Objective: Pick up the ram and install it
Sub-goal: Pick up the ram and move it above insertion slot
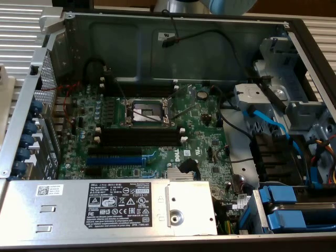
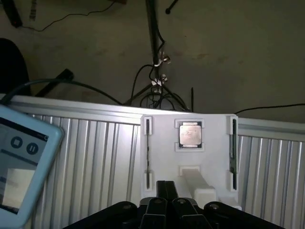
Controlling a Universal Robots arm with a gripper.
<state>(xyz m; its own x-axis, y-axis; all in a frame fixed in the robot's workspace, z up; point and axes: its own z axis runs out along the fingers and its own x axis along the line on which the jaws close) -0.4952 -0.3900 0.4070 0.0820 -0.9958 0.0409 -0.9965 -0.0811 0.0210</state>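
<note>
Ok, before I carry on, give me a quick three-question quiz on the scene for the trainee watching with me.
1. True or false: a green ram stick is already seated in the black memory slots on the motherboard.
2. In the wrist view, what sits in the middle of the white holder in front of the gripper?
A. a processor chip
B. a cooling fan
C. a coiled cable
3. Fill in: the long slot lying nearer the power supply than the black memory slots is coloured ____.

Key: 1 false, the slots look bare; 2 A; 3 blue.
</note>
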